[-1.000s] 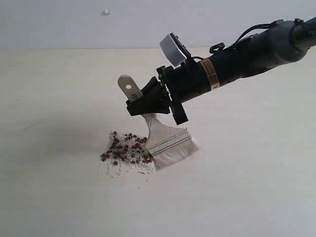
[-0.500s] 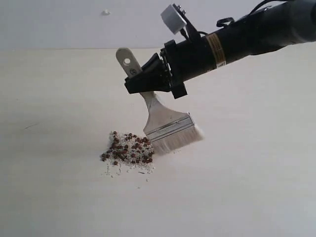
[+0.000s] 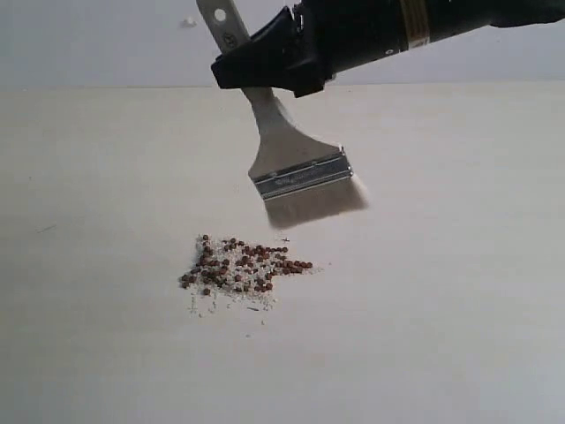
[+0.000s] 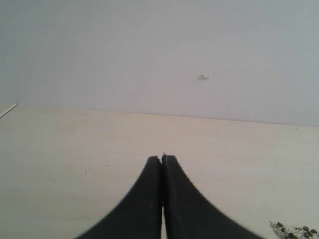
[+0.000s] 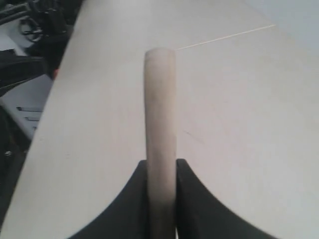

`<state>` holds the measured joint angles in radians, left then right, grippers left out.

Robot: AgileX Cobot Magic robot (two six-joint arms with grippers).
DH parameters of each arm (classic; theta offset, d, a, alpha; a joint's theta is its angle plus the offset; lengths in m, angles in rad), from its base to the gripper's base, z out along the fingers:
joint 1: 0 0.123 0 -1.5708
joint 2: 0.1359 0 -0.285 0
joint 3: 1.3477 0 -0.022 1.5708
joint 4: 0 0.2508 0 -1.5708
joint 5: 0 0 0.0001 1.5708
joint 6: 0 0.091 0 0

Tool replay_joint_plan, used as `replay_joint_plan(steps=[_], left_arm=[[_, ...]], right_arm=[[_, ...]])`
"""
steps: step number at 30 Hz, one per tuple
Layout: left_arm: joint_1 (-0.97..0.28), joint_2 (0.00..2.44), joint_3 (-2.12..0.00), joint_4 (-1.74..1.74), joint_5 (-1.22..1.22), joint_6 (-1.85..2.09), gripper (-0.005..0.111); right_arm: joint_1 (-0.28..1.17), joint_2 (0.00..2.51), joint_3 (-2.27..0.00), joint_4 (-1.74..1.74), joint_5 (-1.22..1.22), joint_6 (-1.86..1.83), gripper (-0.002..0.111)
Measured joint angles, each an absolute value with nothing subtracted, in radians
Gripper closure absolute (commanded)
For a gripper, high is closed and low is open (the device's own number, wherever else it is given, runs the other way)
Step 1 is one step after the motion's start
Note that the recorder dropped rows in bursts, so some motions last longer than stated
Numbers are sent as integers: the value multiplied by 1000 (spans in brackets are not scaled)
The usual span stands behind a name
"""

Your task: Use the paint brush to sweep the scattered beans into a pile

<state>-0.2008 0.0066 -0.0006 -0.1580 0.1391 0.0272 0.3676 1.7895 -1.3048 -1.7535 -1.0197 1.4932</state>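
The paint brush [image 3: 296,172] hangs in the air, its off-white bristles well above the table and its pale handle [image 5: 160,114] pointing up and left. My right gripper [image 3: 256,66] is shut on the handle, seen as the gripper [image 5: 161,164] in the right wrist view. The beans lie heaped in the pile [image 3: 238,265] on the pale table, below and left of the bristles, with a short tail of pellets trailing to the right. A corner of the pile [image 4: 296,231] shows in the left wrist view. My left gripper [image 4: 162,159] is shut, empty, high over the table.
Whitish crumbs [image 3: 221,300] lie along the pile's near side. A pale wall [image 3: 106,44] rises behind the table, with a small white speck [image 3: 188,22] on it. Dark equipment [image 5: 30,45] stands beyond the table's edge in the right wrist view.
The right arm has lifted the brush up off the table and away from the pile. A few beans now trail out on the pile's right side.
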Motion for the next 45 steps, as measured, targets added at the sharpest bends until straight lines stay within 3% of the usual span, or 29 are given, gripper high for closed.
replay_joint_plan(steps=[7,15,19,27,45], left_arm=[[-201,7,-1,-158,139,27,107],[-201,7,-1,-158,139,27,107],[-201,7,-1,-158,139,27,107],[-201,7,-1,-158,139,27,107],[-201,7,-1,-158,139,27,107]], right_arm=[[539,1746,-1259,-1755,-425,1604,108],[788,1746,-1131,-1755,515,1615,108],[876,1760,-1076,-1747,783,1652,108],[928,1899,-1006,-1734,961,1820,108],[980,2005,-1036,-1775,822,2040,108]])
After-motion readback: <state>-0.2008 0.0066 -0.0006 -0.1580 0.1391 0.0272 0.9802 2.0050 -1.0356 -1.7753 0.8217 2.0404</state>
